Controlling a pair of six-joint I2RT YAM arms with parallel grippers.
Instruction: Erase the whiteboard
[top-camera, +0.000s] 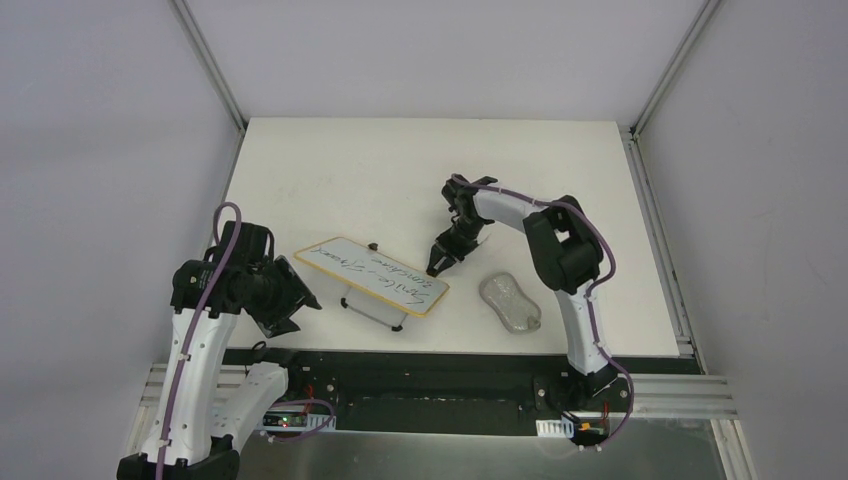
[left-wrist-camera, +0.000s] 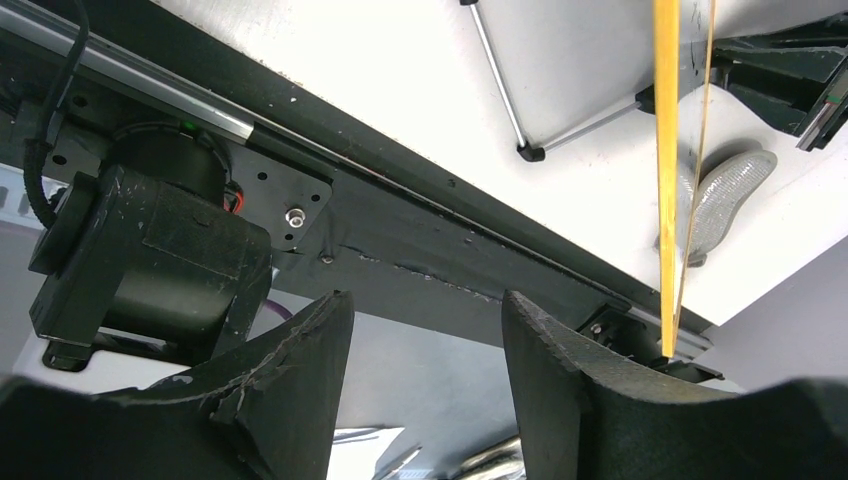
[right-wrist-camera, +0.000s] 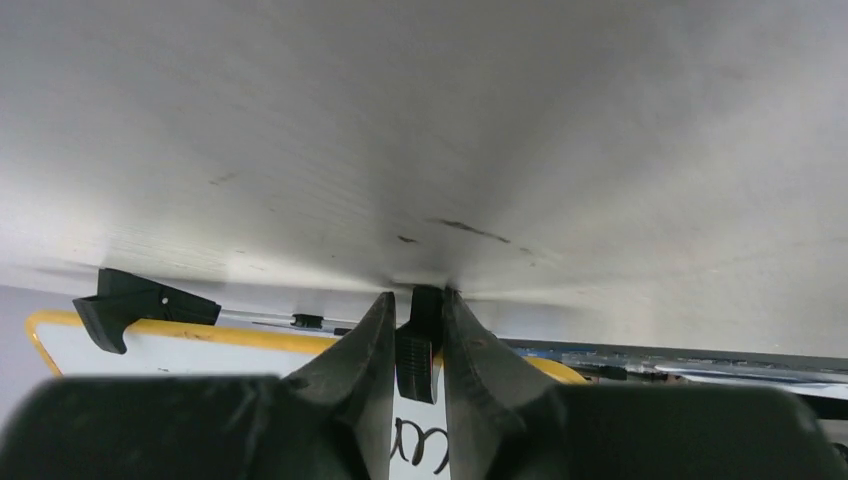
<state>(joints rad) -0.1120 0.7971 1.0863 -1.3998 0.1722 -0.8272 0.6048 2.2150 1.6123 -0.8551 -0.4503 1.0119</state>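
Note:
The whiteboard stands tilted mid-table on thin legs, its tan rim framing black handwriting. My right gripper is at the board's far right corner. In the right wrist view its fingers press on either side of a black foot at the board's yellow-looking rim, with handwriting just below. My left gripper hangs near the table's front left edge, apart from the board. Its jaws stand open with nothing between them. The left wrist view shows the board edge-on.
A grey lumpy pad lies on the table right of the board, also seen as the grey pad in the left wrist view. A black rail runs along the table's near edge. Frame posts stand at the back corners.

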